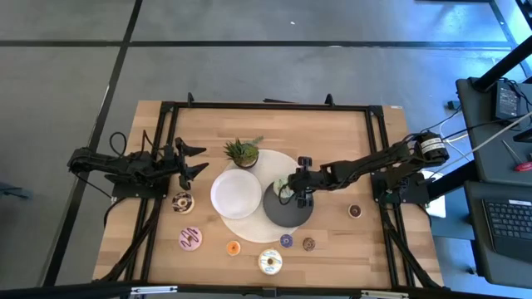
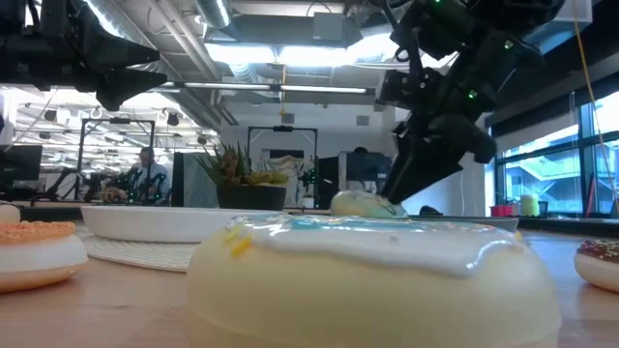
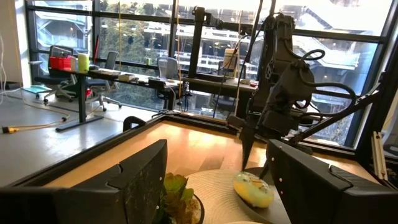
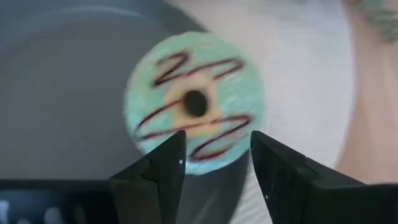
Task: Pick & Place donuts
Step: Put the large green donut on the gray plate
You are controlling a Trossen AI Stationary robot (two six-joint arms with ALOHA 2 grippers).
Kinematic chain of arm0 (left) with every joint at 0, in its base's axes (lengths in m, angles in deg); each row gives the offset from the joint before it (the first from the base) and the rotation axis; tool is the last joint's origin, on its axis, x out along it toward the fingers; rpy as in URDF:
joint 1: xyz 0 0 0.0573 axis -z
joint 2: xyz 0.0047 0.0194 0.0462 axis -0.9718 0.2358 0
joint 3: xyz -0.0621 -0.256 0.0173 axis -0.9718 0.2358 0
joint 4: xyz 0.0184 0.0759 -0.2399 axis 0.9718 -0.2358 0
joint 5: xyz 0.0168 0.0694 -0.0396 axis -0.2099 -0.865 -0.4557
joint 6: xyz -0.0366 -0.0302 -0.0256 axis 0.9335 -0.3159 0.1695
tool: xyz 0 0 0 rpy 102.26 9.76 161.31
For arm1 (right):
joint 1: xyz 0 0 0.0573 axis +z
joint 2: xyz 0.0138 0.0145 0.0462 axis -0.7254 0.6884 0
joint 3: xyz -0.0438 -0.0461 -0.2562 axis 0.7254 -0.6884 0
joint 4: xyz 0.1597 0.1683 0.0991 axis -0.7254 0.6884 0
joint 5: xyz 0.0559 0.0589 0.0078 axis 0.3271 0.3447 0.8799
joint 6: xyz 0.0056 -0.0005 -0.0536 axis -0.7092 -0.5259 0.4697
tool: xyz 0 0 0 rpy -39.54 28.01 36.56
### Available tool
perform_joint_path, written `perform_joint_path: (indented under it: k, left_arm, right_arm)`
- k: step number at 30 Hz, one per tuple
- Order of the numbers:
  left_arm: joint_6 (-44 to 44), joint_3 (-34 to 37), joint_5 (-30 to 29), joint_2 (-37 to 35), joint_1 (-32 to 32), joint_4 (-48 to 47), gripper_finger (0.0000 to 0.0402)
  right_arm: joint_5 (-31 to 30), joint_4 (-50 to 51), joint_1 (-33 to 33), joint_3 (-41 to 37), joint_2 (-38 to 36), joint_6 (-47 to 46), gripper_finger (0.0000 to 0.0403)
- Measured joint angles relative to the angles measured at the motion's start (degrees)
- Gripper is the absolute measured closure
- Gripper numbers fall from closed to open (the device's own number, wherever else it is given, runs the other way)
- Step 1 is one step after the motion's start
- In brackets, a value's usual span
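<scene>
The green-iced donut (image 4: 196, 102), marked with chocolate zigzags, lies flat on the rim of the dark grey plate (image 1: 288, 212), partly over the cream mat; it also shows in the low view (image 2: 366, 204). My right gripper (image 4: 217, 140) hangs open just above this green donut (image 1: 284, 188), fingers pointing down, touching nothing. My left gripper (image 1: 193, 163) waits open in the air at the table's left. On the bare table lie a chocolate-sprinkled donut (image 1: 182, 201), a pink one (image 1: 191, 239), an orange mini (image 1: 233, 247), a white one (image 1: 269, 262), a purple mini (image 1: 286, 241) and two brown minis (image 1: 308, 244).
A white plate (image 1: 235, 193) sits on the round cream mat (image 1: 258, 224) beside the dark plate. A small potted plant (image 1: 242, 152) stands at the mat's far side. A black frame (image 1: 266, 106) runs around the table. Bare wood lies at the far left and near right.
</scene>
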State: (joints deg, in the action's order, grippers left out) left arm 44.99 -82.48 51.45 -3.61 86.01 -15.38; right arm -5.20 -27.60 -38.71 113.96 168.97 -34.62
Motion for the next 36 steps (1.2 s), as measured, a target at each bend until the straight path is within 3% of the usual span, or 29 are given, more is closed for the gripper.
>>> perform_joint_path:
  k: [13,17,26,29,33,36]
  left_arm:
    - [0.0,0.0,0.0,0.0,0.0,0.0,0.0132]
    - [0.0,0.0,0.0,0.0,0.0,0.0,0.0132]
    - [0.0,0.0,-0.3,0.0,0.0,0.0,0.0132]
    - [0.0,0.0,-0.3,0.0,0.0,0.0,0.0132]
    - [0.0,0.0,-0.3,0.0,0.0,0.0,0.0132]
    - [0.0,0.0,-0.3,0.0,0.0,0.0,0.0132]
  right_arm:
    - [0.4,6.7,0.0,0.0,-5.8,-0.1,0.0221]
    - [5.8,5.0,0.4,0.0,-7.4,3.1,0.0221]
    - [9.1,-3.6,3.3,0.0,-1.5,8.7,0.0221]
    - [6.5,-4.3,3.9,0.0,1.0,11.8,0.0221]
    - [-2.0,-5.2,4.8,0.0,2.6,12.5,0.0221]
    - [-2.5,-5.4,4.9,0.0,3.3,12.5,0.0221]
